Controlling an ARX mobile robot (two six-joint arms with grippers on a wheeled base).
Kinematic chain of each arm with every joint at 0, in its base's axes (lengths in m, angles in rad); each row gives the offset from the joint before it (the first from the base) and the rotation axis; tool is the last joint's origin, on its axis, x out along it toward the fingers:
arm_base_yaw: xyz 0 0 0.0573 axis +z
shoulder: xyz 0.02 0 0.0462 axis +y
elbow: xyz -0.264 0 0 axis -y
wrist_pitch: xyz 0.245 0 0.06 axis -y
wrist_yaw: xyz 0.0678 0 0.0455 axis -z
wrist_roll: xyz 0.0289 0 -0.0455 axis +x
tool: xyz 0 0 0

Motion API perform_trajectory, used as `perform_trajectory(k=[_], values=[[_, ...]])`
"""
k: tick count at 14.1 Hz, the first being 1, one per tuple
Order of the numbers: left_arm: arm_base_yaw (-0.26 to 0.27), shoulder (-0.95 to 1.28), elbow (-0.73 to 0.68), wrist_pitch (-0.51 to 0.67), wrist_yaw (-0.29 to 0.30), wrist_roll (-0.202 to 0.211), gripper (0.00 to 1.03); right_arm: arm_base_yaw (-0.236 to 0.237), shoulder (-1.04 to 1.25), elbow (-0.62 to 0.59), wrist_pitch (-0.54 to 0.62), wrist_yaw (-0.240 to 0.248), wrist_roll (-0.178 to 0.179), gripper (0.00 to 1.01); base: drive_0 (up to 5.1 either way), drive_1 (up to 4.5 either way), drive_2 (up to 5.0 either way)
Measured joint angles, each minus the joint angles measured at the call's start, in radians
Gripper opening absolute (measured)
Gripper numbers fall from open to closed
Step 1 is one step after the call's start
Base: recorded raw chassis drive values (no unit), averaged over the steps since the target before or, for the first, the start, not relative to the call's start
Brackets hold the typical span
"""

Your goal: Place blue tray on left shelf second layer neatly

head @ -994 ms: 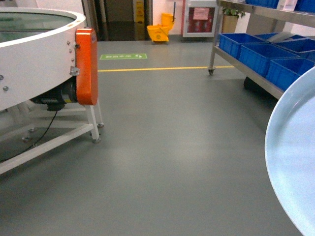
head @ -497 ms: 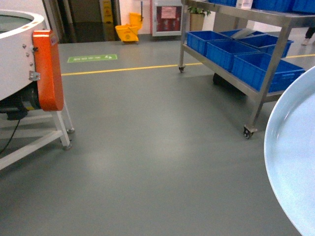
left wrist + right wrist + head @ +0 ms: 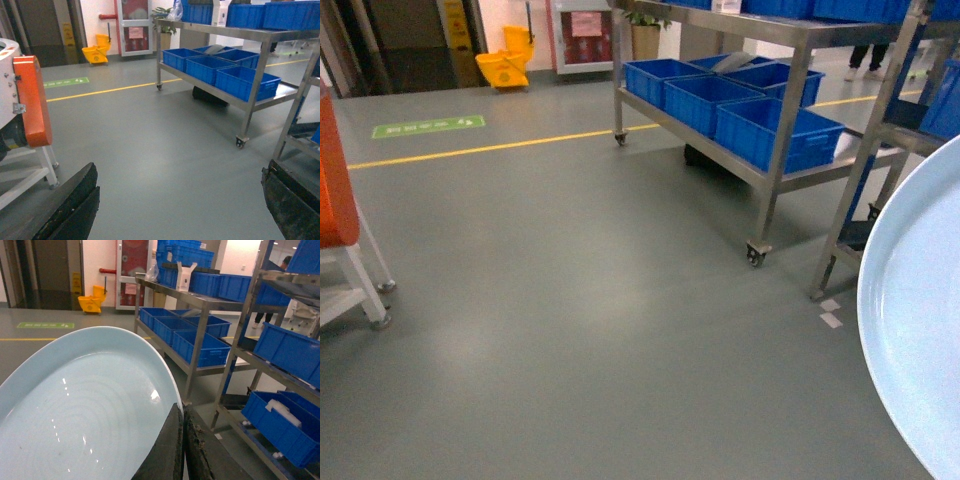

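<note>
The blue tray (image 3: pixel 85 405) is held up off the floor, filling the lower left of the right wrist view and the right edge of the head view, its rim pinched between the closed pads of the right gripper (image 3: pixel 183 440) at bottom centre. The left gripper (image 3: pixel 177 200) is seen spread wide and empty, its dark fingers (image 3: pixel 70 205) at the lower corners of the left wrist view. A stainless-steel shelf (image 3: pixel 775 175) on castors, loaded with dark-blue crates (image 3: pixel 775 130), stands in the upper middle of the head view; a second rack (image 3: pixel 880 150) is seen at upper right. The transport step is judged to be in hand: the shelf is well apart from the tray. Which rack counts as the left shelf cannot be told. Next, approach and levelling at the second layer are called for.
</note>
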Motion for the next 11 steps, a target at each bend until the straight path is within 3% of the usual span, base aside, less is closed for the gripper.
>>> perform_trajectory(k=[11], values=[[0.0, 0.0, 0.0, 0.0, 0.0, 0.0, 0.98, 0.0, 0.0, 0.0, 0.0, 0.0, 0.0, 0.02, -1.7, -1.65, -1.7]])
